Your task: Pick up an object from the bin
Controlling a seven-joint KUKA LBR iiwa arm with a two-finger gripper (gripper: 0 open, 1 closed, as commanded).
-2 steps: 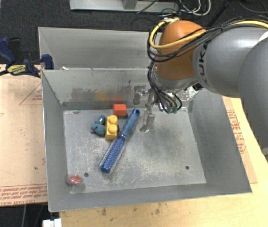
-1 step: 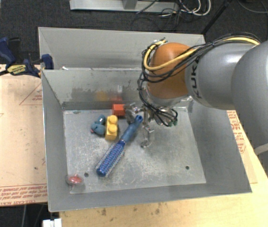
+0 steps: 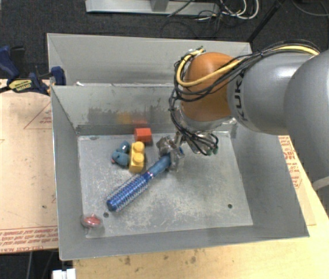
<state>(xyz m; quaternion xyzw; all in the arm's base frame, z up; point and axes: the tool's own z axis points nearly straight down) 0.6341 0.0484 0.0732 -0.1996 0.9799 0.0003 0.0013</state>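
Five loose things sit in your grey metal bin. The gripper is low, at the smooth handle end of the long blue studded plastic brush, which runs away from it toward the near left corner. You cannot tell how far it is open or whether it grips the handle. Just left of it is a yellow stacked block, with an orange cube behind that and a small blue toy further left. A small pink lump lies well off, beyond the brush's far end.
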